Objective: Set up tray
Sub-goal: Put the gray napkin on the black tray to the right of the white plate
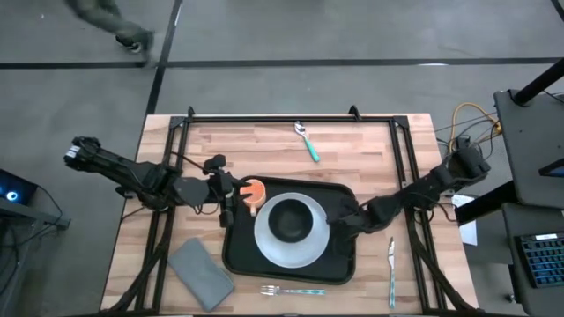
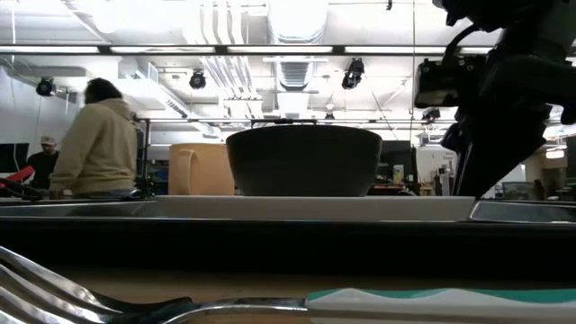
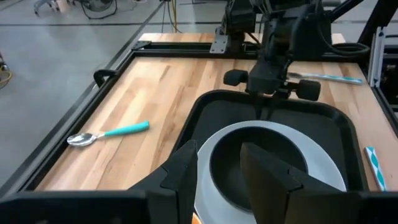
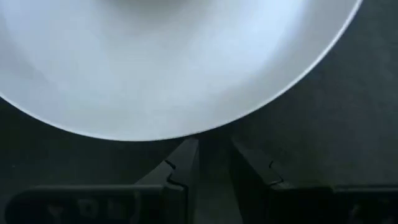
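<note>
Right gripper point(image 4: 208, 171) fingers sit slightly parted at the white plate's point(image 4: 174, 62) rim, gripping nothing. Left gripper point(image 1: 231, 204) looks open near an orange cup point(image 1: 254, 190), I think. Black rimmed tray point(image 1: 344, 264) sits mid-table; only the low view shows the fork point(image 2: 270, 306) up close.

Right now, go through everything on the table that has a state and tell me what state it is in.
Tray: flat on the table, loaded.
Plate: in the tray.
Bowl: upright on the plate.
Orange cup: in the tray's corner, at the left end effector.
Right end effector: at the plate's rim.
Napkin: folded, outside the tray.
Spoon, fork, knife: outside the tray.
</note>
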Motion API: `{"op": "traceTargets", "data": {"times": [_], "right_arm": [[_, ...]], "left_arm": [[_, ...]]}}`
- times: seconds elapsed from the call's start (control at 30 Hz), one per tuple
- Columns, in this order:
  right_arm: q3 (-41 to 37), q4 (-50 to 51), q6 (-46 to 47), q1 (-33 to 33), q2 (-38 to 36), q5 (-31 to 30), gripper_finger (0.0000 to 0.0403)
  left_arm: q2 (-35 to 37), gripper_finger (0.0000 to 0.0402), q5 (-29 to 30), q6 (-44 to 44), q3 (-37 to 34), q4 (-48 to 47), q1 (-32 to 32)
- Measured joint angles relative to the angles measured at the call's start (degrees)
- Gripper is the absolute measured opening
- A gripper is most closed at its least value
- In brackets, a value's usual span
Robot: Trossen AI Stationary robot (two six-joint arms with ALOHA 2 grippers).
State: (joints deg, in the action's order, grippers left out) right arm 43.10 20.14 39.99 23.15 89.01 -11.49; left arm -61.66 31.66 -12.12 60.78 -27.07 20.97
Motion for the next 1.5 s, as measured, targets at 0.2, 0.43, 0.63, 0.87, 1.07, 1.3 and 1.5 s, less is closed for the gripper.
{"op": "traceTargets", "data": {"times": [0.2, 0.43, 0.63, 0.87, 1.07, 1.3, 1.5], "right_arm": [[1.96, -0.30, -0.55, 0.25, 2.58, 0.01, 0.0075], [4.52, -0.19, -2.82, 0.21, 3.81, 0.02, 0.0075], [7.54, 12.91, -1.78, 0.19, -2.20, -5.18, 0.0075], [13.20, 6.42, 0.29, 3.55, -11.09, -11.77, 0.0075], [17.05, 6.05, -0.54, 8.51, -12.32, -19.98, 0.0075], [16.53, 6.55, -1.14, 11.04, -12.15, -26.47, 0.0075], [13.20, 6.63, -0.65, 10.98, -12.13, -26.58, 0.0075]], "left_arm": [[-1.09, 0.0105, -0.04, 0.30, 2.28, -2.66, 0.00], [-1.06, 0.0105, -0.02, 0.58, 3.28, -4.29, 0.00], [-0.85, 0.0105, 1.53, -0.71, 4.22, -9.66, 0.01], [0.53, 0.0105, -0.67, -12.88, -0.53, -15.86, 4.86], [0.86, 0.0105, 6.46, -34.23, -5.84, -15.61, 13.98], [0.69, 0.0104, 15.51, -60.63, -10.72, -15.61, 25.56], [-0.61, 0.0104, 5.08, -62.24, -11.16, -15.61, 30.05]]}}
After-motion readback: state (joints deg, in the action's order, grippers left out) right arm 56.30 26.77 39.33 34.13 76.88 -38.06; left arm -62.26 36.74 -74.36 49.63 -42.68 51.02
